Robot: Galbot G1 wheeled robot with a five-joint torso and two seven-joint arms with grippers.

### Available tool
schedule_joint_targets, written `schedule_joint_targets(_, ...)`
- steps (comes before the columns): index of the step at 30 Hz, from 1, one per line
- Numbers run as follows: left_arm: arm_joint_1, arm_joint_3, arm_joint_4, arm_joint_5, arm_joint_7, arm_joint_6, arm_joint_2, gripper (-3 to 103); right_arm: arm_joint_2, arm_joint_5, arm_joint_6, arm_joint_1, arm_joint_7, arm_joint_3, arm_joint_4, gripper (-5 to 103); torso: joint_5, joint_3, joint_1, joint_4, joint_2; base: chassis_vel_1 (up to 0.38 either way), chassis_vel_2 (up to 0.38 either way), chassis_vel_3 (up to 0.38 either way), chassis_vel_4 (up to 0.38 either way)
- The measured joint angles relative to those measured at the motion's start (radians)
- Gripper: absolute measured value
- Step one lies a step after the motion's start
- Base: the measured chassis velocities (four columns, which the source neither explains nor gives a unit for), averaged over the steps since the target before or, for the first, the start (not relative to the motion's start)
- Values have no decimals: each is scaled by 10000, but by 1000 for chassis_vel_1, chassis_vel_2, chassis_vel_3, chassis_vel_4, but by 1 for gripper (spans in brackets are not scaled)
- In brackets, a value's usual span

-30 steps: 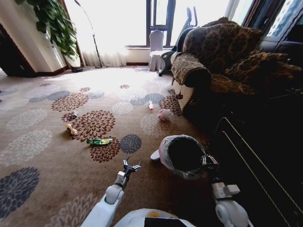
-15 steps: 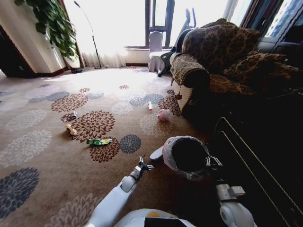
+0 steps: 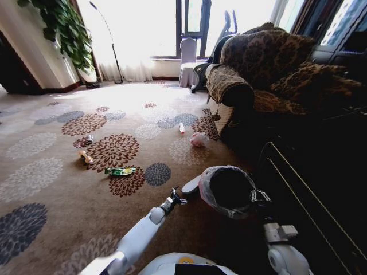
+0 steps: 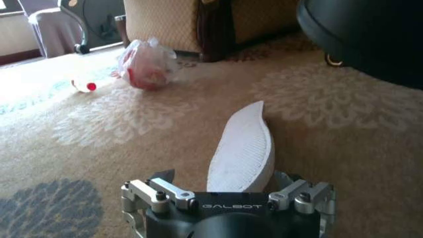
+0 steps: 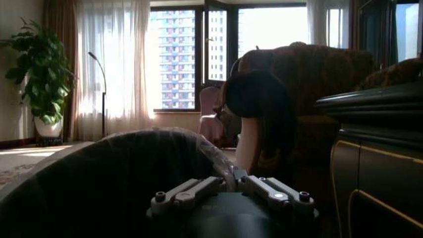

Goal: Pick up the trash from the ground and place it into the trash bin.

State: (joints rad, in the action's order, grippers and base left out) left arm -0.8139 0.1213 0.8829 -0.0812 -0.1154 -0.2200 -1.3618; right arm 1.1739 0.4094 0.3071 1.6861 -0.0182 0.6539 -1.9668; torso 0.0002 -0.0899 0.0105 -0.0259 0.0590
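Observation:
A white flat shoe sole lies on the carpet against the trash bin, a black bin with a pale liner. My left gripper is low at the sole's near end, open, with a finger on each side of it. At the bin's right side, my right gripper is shut on the rim. Farther out on the carpet lie a green wrapper, a pink bag, a red-capped bottle and a yellow bit.
A patterned sofa stands at the right behind the bin, with dark furniture along the right edge. A potted plant and a floor lamp stand at the far left by the window. Open flowered carpet stretches left.
My left arm has reached forward and to the right, bringing its gripper from bare carpet up to the white sole. The bin and right gripper have shifted slightly right.

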Motion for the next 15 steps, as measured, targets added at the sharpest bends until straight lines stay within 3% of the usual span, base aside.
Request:
schedule_joint_targets(3,309,14,-489,40,-80,-115,-163,99,2,1,0,46,0,5,1,0,-2,0,0,0,0,0,0,0,0)
schedule_joint_targets(7,778,-103,-1363,-12,-272,-271,-662,79,72,-6,39,217,4,160,19,0,-5,0,0,3,0,0,0,0,0)
schedule_joint_targets(12,807,-117,-1542,13,-399,-324,-785,68,102,-12,51,240,2,186,19,0,-2,0,0,2,0,0,0,0,0)
schedule_joint_targets(15,807,-75,-1673,108,-543,-440,-850,52,128,-36,60,222,2,180,24,0,-2,1,0,0,0,0,0,0,0)
